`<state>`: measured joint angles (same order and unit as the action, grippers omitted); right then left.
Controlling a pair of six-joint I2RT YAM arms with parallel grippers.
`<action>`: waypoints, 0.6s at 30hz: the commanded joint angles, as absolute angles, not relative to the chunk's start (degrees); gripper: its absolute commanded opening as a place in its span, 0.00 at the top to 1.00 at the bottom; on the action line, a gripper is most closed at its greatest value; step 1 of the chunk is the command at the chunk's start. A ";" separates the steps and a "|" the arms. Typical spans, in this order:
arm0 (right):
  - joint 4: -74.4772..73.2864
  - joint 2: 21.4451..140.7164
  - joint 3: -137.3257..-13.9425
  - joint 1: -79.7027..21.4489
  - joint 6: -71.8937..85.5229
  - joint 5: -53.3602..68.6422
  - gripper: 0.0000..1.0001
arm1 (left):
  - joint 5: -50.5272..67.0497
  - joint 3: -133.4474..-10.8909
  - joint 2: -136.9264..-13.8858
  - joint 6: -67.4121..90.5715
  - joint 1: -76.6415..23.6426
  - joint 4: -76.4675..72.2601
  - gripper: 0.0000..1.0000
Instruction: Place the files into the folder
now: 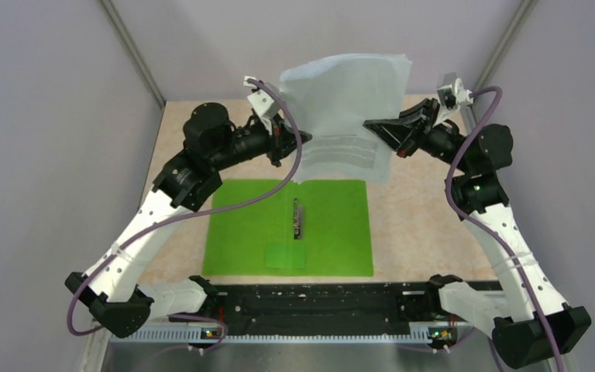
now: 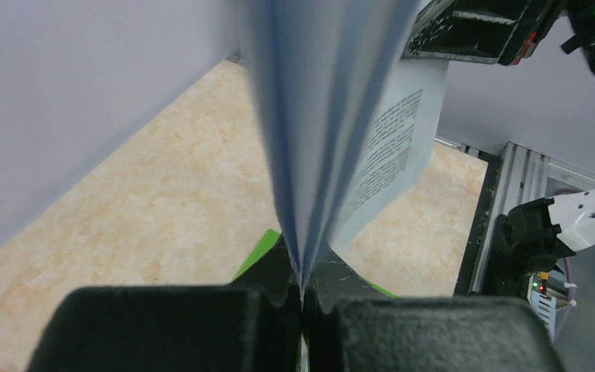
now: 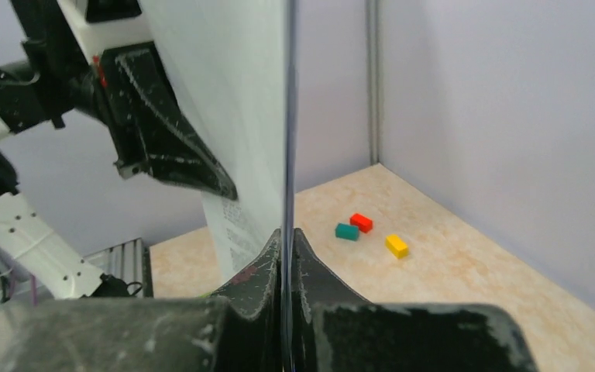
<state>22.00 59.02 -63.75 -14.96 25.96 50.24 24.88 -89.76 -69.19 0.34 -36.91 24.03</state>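
Note:
The files (image 1: 346,116), white sheets with black text, hang upright in the air above the far edge of the folder. My left gripper (image 1: 289,133) is shut on their left edge; my right gripper (image 1: 372,126) is shut on their right edge. The sheets rise edge-on from the jaws in the left wrist view (image 2: 318,116) and in the right wrist view (image 3: 267,116). The green folder (image 1: 333,232) lies flat on the table below, its metal clip (image 1: 298,218) down the middle and a small label (image 1: 287,256) near its front edge.
Small red (image 3: 361,222), teal (image 3: 346,231) and yellow (image 3: 396,246) blocks lie on the beige table behind the papers. Grey walls enclose the table on three sides. A black rail (image 1: 318,304) runs along the near edge between the arm bases.

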 commanded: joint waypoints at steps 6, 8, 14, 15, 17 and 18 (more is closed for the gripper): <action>23.19 48.50 -43.12 -16.40 18.64 24.10 1.00 | 18.72 -64.27 -70.41 3.60 -39.49 -13.35 1.00; 28.19 49.00 -39.30 -16.78 18.47 22.66 1.00 | 17.13 -62.92 -73.18 2.03 -39.81 -16.60 1.00; 49.85 59.26 -32.96 -16.94 16.56 21.78 1.00 | 11.76 -59.53 -81.40 -3.20 -39.67 -30.97 1.00; 51.98 61.98 -33.44 -16.95 15.82 21.55 1.00 | 10.97 -59.79 -83.00 -3.92 -39.60 -32.79 1.00; 54.55 67.16 -35.26 -16.96 14.61 21.90 1.00 | 10.74 -61.05 -86.58 -5.07 -38.73 -35.25 1.00; 56.25 69.56 -35.90 -16.91 14.23 22.32 1.00 | 10.80 -61.73 -88.56 -5.82 -38.24 -36.26 1.00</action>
